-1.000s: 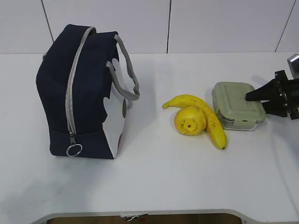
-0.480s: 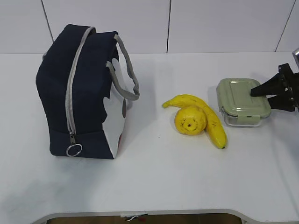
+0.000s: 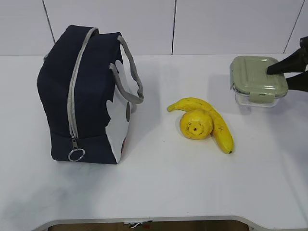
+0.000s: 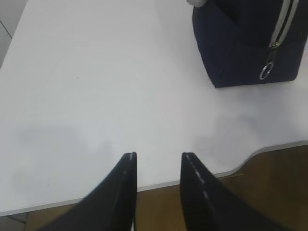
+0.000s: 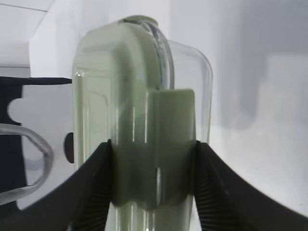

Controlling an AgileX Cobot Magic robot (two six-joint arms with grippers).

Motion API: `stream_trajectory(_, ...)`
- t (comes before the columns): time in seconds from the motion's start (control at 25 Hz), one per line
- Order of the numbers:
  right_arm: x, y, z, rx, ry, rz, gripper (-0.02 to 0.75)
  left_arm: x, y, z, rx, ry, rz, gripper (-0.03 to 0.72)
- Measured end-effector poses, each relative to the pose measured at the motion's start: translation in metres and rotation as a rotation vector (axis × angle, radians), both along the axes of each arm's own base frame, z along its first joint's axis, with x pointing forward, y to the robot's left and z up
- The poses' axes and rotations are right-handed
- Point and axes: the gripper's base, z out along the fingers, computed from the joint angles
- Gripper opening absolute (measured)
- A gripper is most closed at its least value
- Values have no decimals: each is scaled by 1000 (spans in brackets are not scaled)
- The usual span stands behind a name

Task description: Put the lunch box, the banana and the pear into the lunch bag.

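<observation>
Lunch box (image 3: 258, 79) hangs airborne, clamped in right pincer (image 3: 288, 72).

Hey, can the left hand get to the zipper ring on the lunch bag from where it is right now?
Probably yes. The left hand hangs open and empty over bare table, and the ring pull on the lunch bag faces it with nothing between.

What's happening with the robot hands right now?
Right fingers clamped on sage-green-lidded clear lunch box, lifted off the table. Left gripper open, empty. Navy fabric lunch bag zipped shut.
</observation>
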Motion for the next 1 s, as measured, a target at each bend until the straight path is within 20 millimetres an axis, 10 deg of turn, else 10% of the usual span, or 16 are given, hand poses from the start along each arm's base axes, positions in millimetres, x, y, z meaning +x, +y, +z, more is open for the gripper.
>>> stream_trajectory(0.28,-11,8,56,30,-131,-40,378,4,-8,4,-76,18,-51,240)
stream_trajectory(0.6,-23,22,97,42,-235,-34,378,35,-17,57,-196,-54,-95,240)
stream_trajectory(1.0,-15,101,105,163,-237,126,378,119,-31,82,-386,109,-108,240)
